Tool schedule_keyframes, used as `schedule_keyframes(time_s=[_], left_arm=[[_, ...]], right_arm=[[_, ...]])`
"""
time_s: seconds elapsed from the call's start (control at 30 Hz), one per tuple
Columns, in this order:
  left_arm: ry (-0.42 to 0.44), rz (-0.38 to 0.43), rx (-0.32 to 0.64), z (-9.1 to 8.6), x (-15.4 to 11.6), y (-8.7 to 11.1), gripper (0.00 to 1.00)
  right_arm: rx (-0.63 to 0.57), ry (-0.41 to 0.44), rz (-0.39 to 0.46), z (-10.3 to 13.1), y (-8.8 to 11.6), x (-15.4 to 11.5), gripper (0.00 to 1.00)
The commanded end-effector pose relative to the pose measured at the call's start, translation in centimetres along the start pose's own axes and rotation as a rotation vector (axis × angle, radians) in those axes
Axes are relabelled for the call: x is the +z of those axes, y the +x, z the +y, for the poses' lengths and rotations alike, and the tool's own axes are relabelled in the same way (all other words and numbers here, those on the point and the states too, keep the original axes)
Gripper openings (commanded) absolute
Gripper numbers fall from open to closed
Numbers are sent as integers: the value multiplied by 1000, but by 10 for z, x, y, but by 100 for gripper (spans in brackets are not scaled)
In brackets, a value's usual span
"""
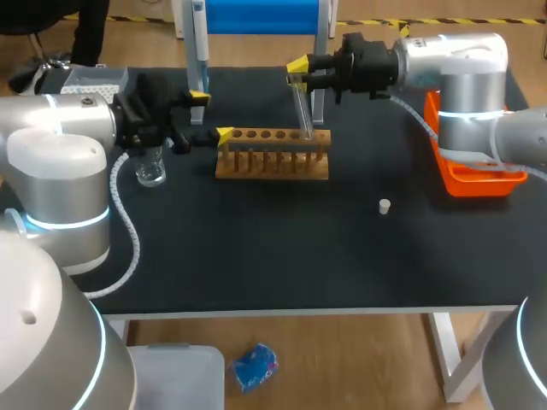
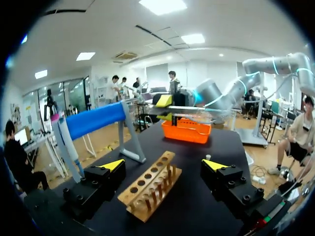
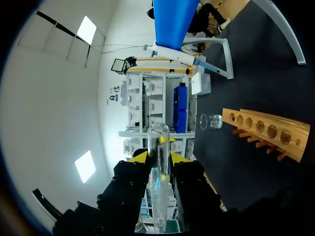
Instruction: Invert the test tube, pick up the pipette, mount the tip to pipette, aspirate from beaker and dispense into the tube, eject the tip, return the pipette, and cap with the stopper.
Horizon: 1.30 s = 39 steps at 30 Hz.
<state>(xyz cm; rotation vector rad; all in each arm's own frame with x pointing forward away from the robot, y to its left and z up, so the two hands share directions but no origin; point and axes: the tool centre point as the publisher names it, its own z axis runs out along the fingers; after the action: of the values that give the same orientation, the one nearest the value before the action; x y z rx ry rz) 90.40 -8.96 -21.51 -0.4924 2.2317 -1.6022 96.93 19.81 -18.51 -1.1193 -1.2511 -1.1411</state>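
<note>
On the black table (image 1: 299, 248) a wooden rack (image 1: 273, 154) stands near the middle. The left gripper (image 1: 212, 115) is spread wide and holds nothing, with the rack's left end just ahead of its fingers. The right gripper (image 1: 298, 73) is clamped on a clear test tube (image 1: 302, 111), which slants over the rack's right end. A beaker (image 1: 150, 166) stands under the left arm. A small white stopper (image 1: 385, 205) lies well apart, to the rack's right.

right gripper (image 1: 297, 73) clamps tilted test tube (image 1: 301, 107) at right end of wooden rack (image 1: 272, 155); left gripper (image 1: 212, 115) spread wide at rack's left end; beaker (image 1: 150, 167) left of rack, stopper (image 1: 385, 206) right
</note>
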Motion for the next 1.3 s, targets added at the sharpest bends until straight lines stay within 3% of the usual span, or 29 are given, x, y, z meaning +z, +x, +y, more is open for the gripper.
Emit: schedule_keyframes(time_s=[0.03,0.1,0.2,0.23,0.63,0.7,0.8,0.9,1.07,1.1,1.17,1.3], left_arm=[[328,-72,346,-4,3,20,100],[406,-37,447,-11,3,27,100],[464,4,470,-15,1,29,100],[522,111,400,-14,-5,22,100],[522,111,400,-14,-5,22,100],[427,189,683,-19,0,22,100],[460,82,888,-21,5,21,100],[469,-44,1012,-23,7,23,100],[383,-145,1176,-28,7,30,100],[343,-157,1204,-29,7,32,100],[359,-166,1250,-33,10,38,100],[299,-138,1345,-36,20,45,100]], right_arm=[[0,-1,-3,-1,1,0,0],[0,-1,-3,-1,1,0,0],[0,-1,-3,-1,1,0,0],[0,-1,-3,-1,1,0,0],[0,-1,-3,-1,1,0,0],[0,-1,-3,-1,1,0,0],[0,-1,-3,-1,1,0,0],[0,-1,-3,-1,1,0,0],[0,-1,-3,-1,1,0,0],[0,-1,-3,-1,1,0,0],[0,-1,-3,-1,1,0,0],[0,-1,-3,-1,1,0,0]])
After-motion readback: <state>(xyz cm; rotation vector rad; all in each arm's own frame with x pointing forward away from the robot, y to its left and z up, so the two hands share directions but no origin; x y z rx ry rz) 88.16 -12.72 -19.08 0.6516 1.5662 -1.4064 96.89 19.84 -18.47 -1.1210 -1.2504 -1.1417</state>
